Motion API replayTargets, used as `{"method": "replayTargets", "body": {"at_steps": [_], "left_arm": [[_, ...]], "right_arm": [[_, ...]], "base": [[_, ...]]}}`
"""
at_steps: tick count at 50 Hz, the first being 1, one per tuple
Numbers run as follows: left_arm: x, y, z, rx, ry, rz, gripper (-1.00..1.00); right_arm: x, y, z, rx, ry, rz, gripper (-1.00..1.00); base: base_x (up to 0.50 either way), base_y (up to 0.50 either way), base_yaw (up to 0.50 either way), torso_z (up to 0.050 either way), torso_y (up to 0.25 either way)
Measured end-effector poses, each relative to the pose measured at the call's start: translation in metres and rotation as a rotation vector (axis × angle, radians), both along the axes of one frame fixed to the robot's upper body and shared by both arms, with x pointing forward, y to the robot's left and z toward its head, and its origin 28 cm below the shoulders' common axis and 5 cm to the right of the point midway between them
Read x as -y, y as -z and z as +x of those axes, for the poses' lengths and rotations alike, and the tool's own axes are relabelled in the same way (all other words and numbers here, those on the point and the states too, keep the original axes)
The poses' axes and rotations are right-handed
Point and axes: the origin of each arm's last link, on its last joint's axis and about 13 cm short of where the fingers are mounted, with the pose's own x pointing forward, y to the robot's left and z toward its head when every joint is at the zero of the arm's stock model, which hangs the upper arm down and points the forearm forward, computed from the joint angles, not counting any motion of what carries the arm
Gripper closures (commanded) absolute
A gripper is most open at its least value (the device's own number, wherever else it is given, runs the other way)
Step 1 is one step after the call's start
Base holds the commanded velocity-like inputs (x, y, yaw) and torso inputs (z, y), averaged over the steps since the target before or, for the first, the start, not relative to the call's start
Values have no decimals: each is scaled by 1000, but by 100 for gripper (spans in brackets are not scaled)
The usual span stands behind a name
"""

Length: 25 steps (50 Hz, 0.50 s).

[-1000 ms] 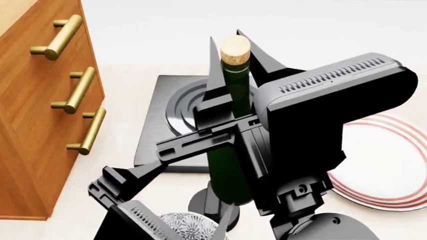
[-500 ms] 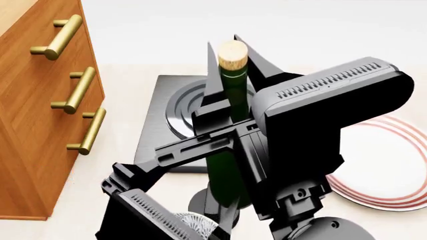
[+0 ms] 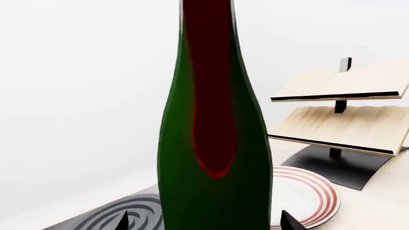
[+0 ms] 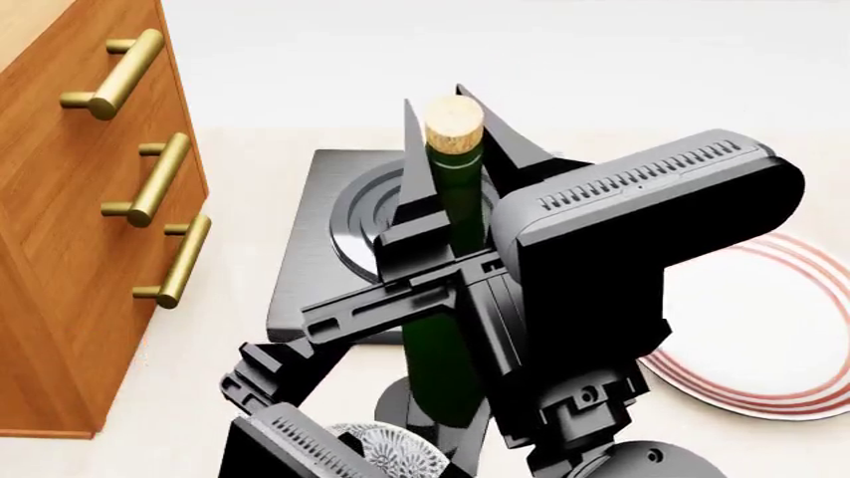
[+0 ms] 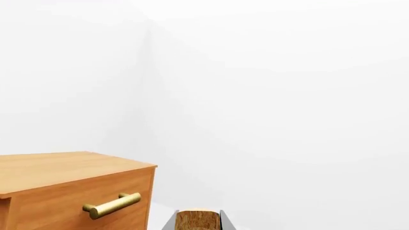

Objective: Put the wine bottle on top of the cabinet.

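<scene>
The cabinet stood at the head view's left, its top bare in the right wrist view, so the placing was yet to be done. The bottle was upright between both arms in front of a dark square stove, off to the cabinet's right, long axis vertical and cork pointing up; whether its base touched the counter was hidden. The right gripper pinched the neck below the cork. The left gripper straddled the lower body, fingertips either side, though a firm squeeze could not be told. A striped plate lay to the right.
</scene>
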Motion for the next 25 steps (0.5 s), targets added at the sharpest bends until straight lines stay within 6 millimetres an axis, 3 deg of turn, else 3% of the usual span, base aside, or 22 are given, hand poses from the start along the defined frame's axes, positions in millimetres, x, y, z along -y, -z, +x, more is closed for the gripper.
{"method": "replayTargets", "body": {"at_steps": [25], "left_arm": [[19,7,17,32,-5,-49,-100]], "right_arm": [[-1,-2,-2,9,-11,0,100]], "base": [[0,0,0,0,0]]}}
